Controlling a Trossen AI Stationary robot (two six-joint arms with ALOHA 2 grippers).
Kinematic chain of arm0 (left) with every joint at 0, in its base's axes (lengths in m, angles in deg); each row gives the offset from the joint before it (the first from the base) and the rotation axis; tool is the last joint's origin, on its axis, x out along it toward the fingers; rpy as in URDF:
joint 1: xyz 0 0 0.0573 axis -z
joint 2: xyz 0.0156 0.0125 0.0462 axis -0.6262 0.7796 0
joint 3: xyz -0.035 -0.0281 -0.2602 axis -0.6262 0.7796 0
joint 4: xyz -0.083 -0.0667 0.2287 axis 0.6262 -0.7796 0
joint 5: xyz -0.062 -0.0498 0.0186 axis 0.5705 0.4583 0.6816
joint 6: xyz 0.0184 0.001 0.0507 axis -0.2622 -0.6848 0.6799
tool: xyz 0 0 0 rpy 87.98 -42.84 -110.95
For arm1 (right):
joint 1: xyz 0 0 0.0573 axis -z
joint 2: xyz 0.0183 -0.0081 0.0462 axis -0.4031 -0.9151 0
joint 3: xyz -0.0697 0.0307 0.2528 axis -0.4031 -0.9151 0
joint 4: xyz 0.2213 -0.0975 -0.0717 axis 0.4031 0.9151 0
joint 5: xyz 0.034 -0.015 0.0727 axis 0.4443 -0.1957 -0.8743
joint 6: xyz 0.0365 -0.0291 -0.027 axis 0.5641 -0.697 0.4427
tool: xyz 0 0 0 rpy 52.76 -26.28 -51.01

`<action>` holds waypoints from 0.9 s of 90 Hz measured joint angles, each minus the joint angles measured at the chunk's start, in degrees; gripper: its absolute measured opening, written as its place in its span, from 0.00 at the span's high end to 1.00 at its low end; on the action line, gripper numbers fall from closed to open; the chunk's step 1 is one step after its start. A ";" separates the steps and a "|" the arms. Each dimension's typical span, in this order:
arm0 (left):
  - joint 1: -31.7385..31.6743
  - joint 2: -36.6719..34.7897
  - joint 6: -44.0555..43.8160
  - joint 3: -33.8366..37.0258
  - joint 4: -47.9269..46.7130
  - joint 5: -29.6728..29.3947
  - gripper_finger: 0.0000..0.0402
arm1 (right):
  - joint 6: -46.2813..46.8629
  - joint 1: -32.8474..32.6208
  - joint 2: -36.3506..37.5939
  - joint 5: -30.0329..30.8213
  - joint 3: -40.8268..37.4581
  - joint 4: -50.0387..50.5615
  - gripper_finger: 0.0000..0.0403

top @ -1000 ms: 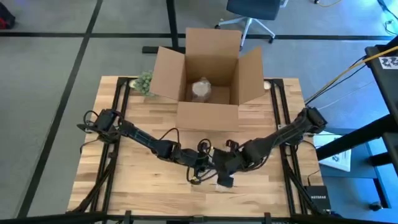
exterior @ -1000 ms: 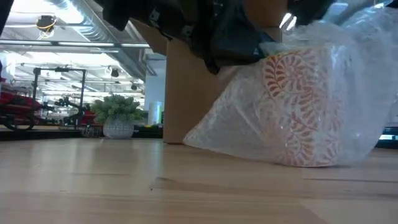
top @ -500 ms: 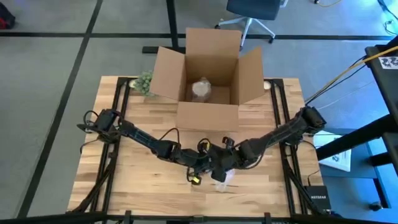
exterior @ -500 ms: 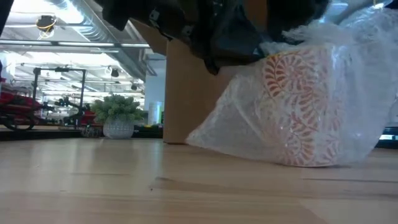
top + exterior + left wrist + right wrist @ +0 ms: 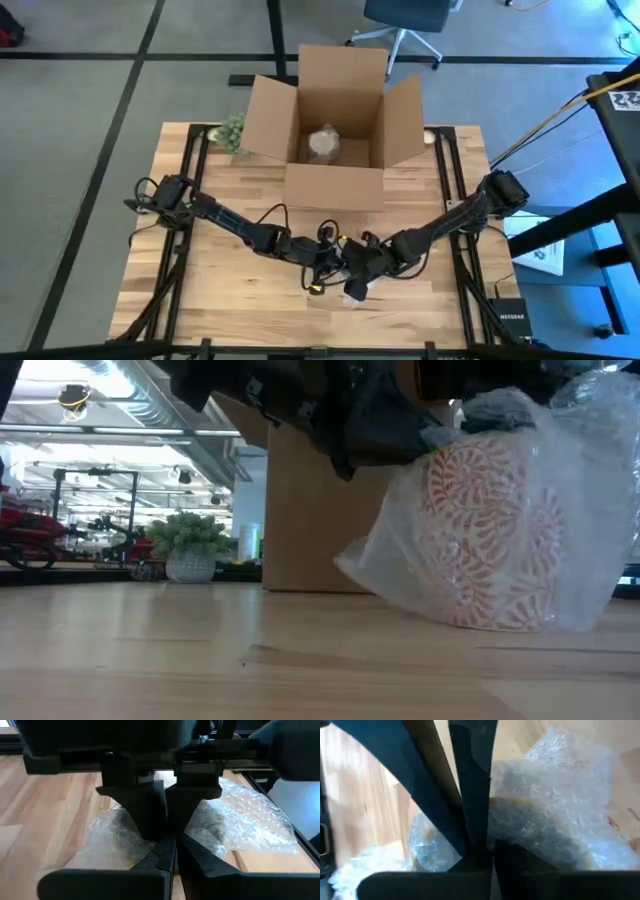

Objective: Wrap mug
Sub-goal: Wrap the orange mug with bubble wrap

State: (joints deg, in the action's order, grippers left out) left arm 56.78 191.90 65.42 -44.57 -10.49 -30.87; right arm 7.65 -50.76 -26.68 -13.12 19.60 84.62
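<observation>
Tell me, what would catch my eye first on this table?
Probably the mug with the orange leafy pattern, swathed in bubble wrap near the table's front edge, with both dark arms meeting over it. Behind it, an open cardboard box stands at the table's far edge, with a small potted plant beside it.

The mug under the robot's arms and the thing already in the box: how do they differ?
The mug stands on the table between both grippers, while the bundle lies inside the open cardboard box. The mug's red leaf pattern shows through loose bubble wrap; the bundle shows only pale wrapping, its contents hidden. The left gripper and right gripper are at the mug; nothing touches the bundle. Both look wrapped in clear, pale plastic.
</observation>
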 joint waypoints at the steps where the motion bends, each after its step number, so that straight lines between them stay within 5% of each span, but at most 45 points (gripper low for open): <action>1: 0.01 0.00 -0.09 0.00 -0.02 -0.01 1.00 | -0.05 0.00 -0.04 -0.23 0.11 0.16 1.00; 40: 0.02 0.00 -0.82 -0.02 -0.09 -0.02 1.00 | -4.26 -1.66 1.08 -2.12 20.75 24.45 1.00; 81: 0.01 0.00 -1.07 -0.02 0.03 0.01 1.00 | -3.91 -0.98 -6.85 -3.50 15.26 20.97 1.00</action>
State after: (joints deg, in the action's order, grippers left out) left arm 56.79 191.90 64.35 -44.59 -10.46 -30.86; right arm 3.74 -51.74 -33.53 -16.63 34.86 105.59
